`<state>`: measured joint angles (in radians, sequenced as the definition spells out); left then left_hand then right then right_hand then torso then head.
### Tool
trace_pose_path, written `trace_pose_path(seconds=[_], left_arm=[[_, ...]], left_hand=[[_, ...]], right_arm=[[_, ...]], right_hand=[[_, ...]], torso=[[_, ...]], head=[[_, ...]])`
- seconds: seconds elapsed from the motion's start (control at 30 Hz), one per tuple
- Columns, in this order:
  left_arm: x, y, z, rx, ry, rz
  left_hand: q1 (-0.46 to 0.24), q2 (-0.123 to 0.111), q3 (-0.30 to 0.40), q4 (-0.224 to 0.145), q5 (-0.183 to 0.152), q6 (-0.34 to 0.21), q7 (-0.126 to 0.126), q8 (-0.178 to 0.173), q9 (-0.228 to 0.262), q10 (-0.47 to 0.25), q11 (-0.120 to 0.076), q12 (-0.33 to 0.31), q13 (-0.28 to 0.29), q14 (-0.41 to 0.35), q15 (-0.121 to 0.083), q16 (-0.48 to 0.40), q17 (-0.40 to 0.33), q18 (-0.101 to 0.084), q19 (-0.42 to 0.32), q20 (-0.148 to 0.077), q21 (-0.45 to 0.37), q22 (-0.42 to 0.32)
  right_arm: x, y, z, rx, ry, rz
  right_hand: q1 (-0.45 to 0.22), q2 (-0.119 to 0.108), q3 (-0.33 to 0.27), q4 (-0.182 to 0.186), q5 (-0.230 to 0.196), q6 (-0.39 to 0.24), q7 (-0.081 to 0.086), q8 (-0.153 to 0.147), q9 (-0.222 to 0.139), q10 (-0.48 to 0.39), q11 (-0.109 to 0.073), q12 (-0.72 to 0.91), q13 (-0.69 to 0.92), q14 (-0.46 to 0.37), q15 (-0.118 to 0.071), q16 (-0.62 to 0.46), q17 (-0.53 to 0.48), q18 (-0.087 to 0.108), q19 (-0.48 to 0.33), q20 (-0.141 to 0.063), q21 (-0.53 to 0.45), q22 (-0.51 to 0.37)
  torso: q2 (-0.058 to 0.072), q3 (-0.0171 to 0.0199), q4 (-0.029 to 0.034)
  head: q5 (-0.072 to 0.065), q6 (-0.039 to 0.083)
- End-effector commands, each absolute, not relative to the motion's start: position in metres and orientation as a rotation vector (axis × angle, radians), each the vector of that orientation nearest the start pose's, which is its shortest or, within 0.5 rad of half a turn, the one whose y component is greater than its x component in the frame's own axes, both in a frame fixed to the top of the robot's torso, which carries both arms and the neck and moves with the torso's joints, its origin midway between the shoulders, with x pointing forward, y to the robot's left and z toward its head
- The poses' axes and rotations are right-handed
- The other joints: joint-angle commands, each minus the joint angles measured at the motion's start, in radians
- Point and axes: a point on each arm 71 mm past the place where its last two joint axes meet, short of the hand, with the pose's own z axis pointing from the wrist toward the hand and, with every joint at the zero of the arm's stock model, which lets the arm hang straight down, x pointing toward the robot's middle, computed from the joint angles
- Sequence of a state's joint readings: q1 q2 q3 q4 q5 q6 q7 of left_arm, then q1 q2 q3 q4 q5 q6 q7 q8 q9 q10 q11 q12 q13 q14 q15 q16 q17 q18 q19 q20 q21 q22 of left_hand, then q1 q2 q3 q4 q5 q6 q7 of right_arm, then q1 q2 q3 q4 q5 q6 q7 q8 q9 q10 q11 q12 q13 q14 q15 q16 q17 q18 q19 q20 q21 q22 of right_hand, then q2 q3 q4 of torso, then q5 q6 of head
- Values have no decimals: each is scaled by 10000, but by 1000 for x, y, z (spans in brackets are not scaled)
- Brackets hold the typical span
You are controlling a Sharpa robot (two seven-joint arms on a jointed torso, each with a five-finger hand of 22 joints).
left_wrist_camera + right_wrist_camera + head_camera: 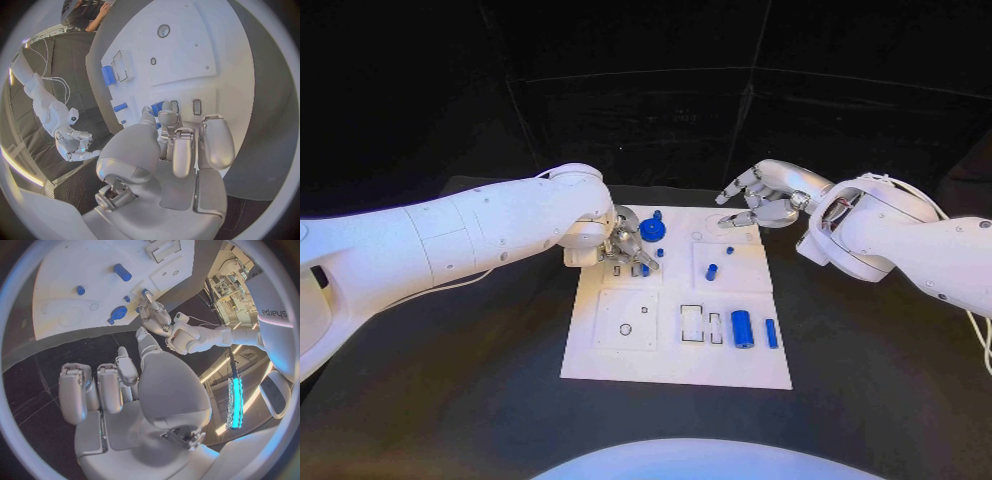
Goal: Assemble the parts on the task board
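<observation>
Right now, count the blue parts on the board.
8: round part and two small studs beside the left hand, one piece at its fingertips, a dot and peg mid-board, thick cylinder and thin bar at the near right. The hand may hide more.

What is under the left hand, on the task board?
The left hand covers the task board's far left corner. A blue part shows beside its fingertips; anything beneath its palm is hidden.

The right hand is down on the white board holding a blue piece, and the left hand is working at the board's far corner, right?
Not quite. In the head view the right hand hovers past the far edge of the task board, holding nothing. The left hand is indeed at the board's far corner, among the blue parts.
</observation>
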<state>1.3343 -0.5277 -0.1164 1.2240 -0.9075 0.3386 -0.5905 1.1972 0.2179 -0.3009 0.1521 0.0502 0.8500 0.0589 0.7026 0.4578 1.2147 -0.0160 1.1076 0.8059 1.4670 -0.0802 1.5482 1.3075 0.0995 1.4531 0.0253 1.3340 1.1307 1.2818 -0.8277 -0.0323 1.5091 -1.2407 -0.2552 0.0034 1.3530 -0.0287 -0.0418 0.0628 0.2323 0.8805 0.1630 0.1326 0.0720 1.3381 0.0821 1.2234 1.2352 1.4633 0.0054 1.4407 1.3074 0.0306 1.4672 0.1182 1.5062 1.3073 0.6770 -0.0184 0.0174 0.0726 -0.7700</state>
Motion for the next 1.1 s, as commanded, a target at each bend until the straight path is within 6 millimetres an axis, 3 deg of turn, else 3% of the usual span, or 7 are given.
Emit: trace_pose_path(seconds=[0.03,0.3,0.6,0.87,0.9,1.03,1.1], left_arm=[[526,141,-209,-941,25168,-3587],[527,140,-208,-1003,25056,-3716],[527,142,-208,-999,25054,-3801],[527,146,-208,-1064,25005,-3885],[528,146,-208,-1100,24966,-3914],[528,148,-207,-1463,24807,-4225],[528,148,-206,-1645,24690,-4381]], left_hand=[[231,158,209,-89,-15,-95,-1,51,28,-80,2,46,-21,940,-16,43,2210,-183,-94,-8,2,-21],[907,659,971,-557,-11,-270,-38,62,59,-128,-32,40,-52,936,-41,36,2196,-177,-112,-22,-2,-15],[1507,617,2092,-1152,14,-467,-48,-41,9,-245,-66,-42,-132,933,-74,29,2181,-167,-137,-61,-29,-37],[958,-33,4124,-1550,361,-538,26,-138,-99,-306,-7,-73,-244,930,-5,19,2162,-166,-143,-5,-41,0],[216,-547,5671,-1542,312,-473,177,-57,-96,-281,38,-42,-291,931,106,19,2161,-130,-146,-35,-60,2],[-464,-1355,7837,-1703,321,-597,136,110,-18,-211,59,51,-283,928,90,12,2143,-139,-139,14,-69,25],[-630,-1463,8342,-1703,394,-600,94,183,18,-167,56,89,-267,927,74,9,2136,-154,-135,50,-66,40]], right_arm=[[499,-191,-143,-829,16728,8301],[499,-192,-144,-821,16818,8250],[501,-193,-145,-771,16937,8139],[502,-194,-147,-715,17041,8055],[502,-194,-147,-705,17050,8041],[503,-195,-147,-644,17080,7965],[503,-195,-147,-614,17070,7938]], right_hand=[[-21,90,-64,-23,39,70,12,31,10,28,-65,-9,-10,594,-48,-52,491,34,48,-60,-54,1245],[-18,100,-69,-18,46,81,8,41,11,31,-68,-6,-8,592,-50,-60,480,37,40,-62,-60,1234],[-53,126,-115,24,58,106,0,70,11,42,-75,7,-1,595,-59,-59,488,35,45,-71,-60,1239],[-89,125,-156,56,52,112,-3,82,9,57,-78,24,12,598,-62,-55,497,33,51,-76,-57,1247],[-100,128,-168,66,53,114,-5,86,8,62,-79,31,16,598,-63,-56,496,33,53,-77,-56,1248],[-116,131,-184,81,57,117,-6,92,8,65,-80,33,16,599,-64,-56,497,33,54,-79,-56,1249],[-122,135,-191,88,64,119,-8,95,7,72,-81,43,24,601,-65,-53,503,32,57,-79,-54,1253]], torso=[[3,-4,10],[-1,1,2],[-2,4,14],[-8,-3,14],[-8,-2,14],[-6,-3,23],[-3,-6,28]], head=[[-5,-9],[-6,-47],[15,-68],[51,-82],[62,-81],[69,-80],[66,-84]])
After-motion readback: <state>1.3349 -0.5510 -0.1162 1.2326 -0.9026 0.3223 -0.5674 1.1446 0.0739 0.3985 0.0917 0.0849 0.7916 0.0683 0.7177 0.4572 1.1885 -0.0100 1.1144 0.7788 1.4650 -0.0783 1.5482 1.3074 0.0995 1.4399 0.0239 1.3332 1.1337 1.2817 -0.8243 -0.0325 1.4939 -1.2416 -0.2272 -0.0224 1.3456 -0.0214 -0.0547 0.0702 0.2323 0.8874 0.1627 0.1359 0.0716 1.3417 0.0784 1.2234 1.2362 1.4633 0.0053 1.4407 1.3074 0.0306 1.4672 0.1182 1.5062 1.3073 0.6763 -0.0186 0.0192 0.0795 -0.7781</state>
